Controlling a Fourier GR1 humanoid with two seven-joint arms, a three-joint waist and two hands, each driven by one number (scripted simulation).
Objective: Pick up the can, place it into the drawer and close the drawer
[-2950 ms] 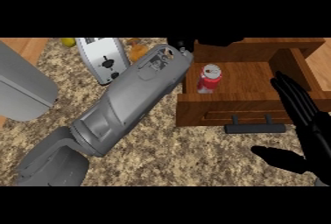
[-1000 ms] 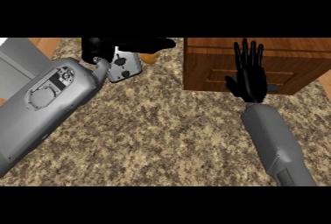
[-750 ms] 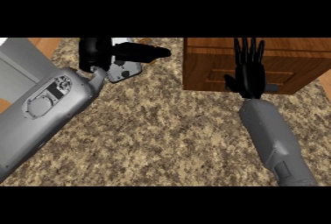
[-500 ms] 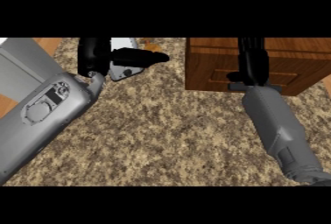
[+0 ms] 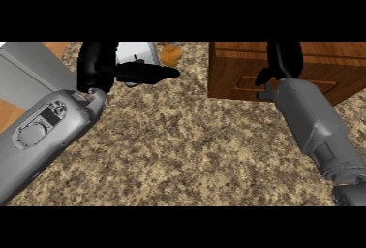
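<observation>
Right hand (image 5: 282,58) and drawer (image 5: 236,72) partly beyond the upper edge; grey object (image 5: 139,51) half behind the left hand (image 5: 97,70).

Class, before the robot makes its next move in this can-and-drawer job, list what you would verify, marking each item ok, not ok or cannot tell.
1. The can is inside the drawer: cannot tell; no can shows.
2. Drawer closed: ok, it seems; only its wooden front shows, with no open compartment.
3. Right hand at the drawer front: ok, it lies over it.
4. Left hand free: ok, it holds nothing.
5. Left hand clear of the white object and orange item: cannot tell; it overlaps the white object in the head view.
</observation>
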